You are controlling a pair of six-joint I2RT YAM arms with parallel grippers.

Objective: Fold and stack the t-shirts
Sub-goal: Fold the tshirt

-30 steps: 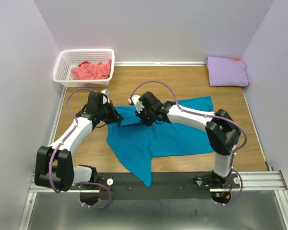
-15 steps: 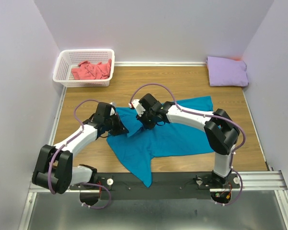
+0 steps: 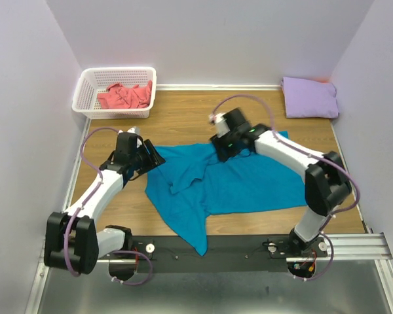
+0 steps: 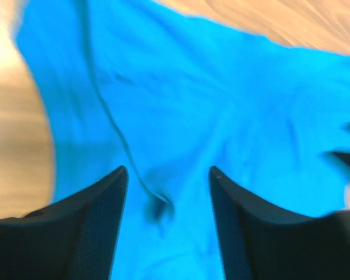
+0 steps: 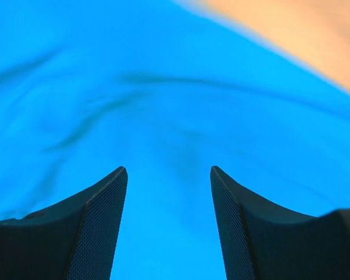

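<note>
Apparently only the lavender t-shirt (image 3: pixel 309 97), far right of the basket (image 3: pixel 85 82), is folded; the coral t-shirt (image 3: pixel 124 95) waits inside it, while the teal t-shirt (image 3: pixel 236 186) sprawls nearby under the released left claw (image 4: pixel 167 170) and right claw (image 5: pixel 168 169).

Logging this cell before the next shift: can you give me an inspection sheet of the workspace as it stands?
Surface: wooden table, no marks seen.
Job's things: teal t-shirt spread rumpled mid-table, unfolded; lavender t-shirt folded in the far right corner; coral t-shirt crumpled in the basket.
Clutter: white basket at far left; nothing else seen.
Grippers: left gripper and right gripper open over the teal cloth, holding nothing.
Cables: purple cables loop above both arms.
Surroundings: pale walls on three sides; metal rail at near edge.
</note>
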